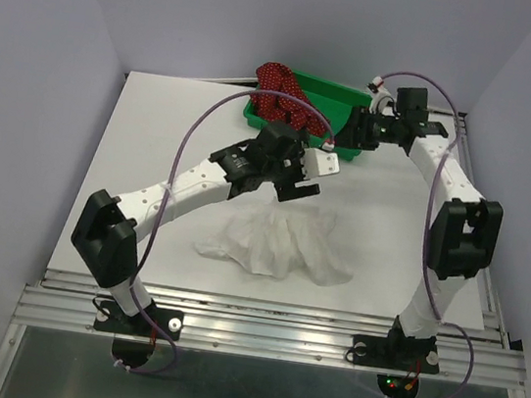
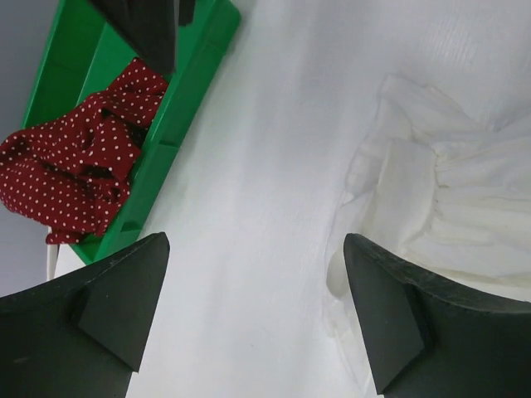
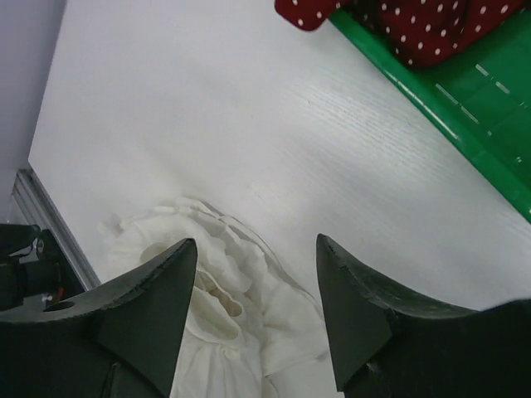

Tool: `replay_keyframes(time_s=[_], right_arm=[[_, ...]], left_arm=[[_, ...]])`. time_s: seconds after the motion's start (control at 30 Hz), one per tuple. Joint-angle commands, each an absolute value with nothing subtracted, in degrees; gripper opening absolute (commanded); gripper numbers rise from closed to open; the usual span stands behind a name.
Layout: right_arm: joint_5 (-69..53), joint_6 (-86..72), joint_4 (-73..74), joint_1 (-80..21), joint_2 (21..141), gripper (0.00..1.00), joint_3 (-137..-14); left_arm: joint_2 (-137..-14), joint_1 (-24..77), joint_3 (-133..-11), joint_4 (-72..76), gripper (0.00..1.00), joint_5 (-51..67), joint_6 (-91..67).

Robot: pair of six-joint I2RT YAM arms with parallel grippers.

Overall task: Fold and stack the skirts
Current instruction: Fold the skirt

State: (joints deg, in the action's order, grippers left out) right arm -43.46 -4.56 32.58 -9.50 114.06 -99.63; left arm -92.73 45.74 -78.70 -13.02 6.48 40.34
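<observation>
The white ruffled skirt (image 1: 274, 245) lies crumpled on the table in the near middle. The dark red dotted skirt (image 1: 285, 98) hangs bunched over the left end of the green tray (image 1: 349, 97). My left gripper (image 1: 297, 186) is open and empty, above the table just beyond the white skirt's far edge. In the left wrist view its open gripper (image 2: 255, 249) frames bare table, with the white skirt (image 2: 448, 191) to the right and the red skirt (image 2: 75, 174) at upper left. My right gripper (image 1: 348, 136) is open and empty by the tray's near wall. In the right wrist view, that gripper (image 3: 255, 245) points at the white skirt (image 3: 216, 298).
The green tray (image 2: 166, 141) stands at the back of the table; its wall also shows in the right wrist view (image 3: 465, 116) with the red skirt (image 3: 423, 25) in it. A metal rail (image 1: 266, 333) runs along the near edge. Grey walls close in the sides.
</observation>
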Motion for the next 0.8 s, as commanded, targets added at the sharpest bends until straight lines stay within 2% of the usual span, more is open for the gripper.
replay_keyframes(time_s=[0.0,0.1,0.17,0.2,0.23,0.27,0.33,0.4,0.6,0.77], right_arm=[[-45.53,-5.28,29.79,-9.14,103.12,0.66,-94.76],[-54.98,-8.07,26.30,-9.14,95.40,0.63,-85.22],[-58.08,-8.70,25.31,-9.14,92.74,0.52,-81.23],[-59.57,-9.31,25.05,-10.53,90.81,0.47,-77.90],[-60.46,-10.01,24.70,-11.07,89.83,0.45,-76.22],[-61.51,-11.50,24.00,-11.77,88.95,0.42,-74.37],[-64.06,-15.19,18.50,-14.13,86.59,0.35,-67.72],[-66.43,-21.08,11.39,-15.72,85.78,0.33,-63.22],[-66.01,-26.54,1.25,-20.03,89.19,0.34,-53.54],[-57.58,-25.58,-2.11,-20.04,98.95,0.36,-54.40]], left_arm=[[-88.60,42.99,-81.39,-19.59,0.99,9.03,34.28],[-84.92,40.18,-81.04,-22.41,0.98,18.16,30.34],[-83.76,38.24,-78.67,-23.02,0.93,23.96,23.49],[-83.76,36.23,-76.92,-23.55,0.82,30.43,18.94],[-84.11,35.43,-76.03,-23.29,0.76,36.94,16.63],[-84.11,34.46,-74.81,-23.29,0.69,37.00,14.78],[-84.81,32.79,-70.69,-20.32,0.55,46.03,9.35],[-85.42,32.43,-67.08,-16.29,0.47,51.21,6.43],[-91.64,29.89,-62.58,-7.05,0.44,57.39,-2.97],[-101.85,25.41,-62.05,3.06,0.40,57.57,-11.59]])
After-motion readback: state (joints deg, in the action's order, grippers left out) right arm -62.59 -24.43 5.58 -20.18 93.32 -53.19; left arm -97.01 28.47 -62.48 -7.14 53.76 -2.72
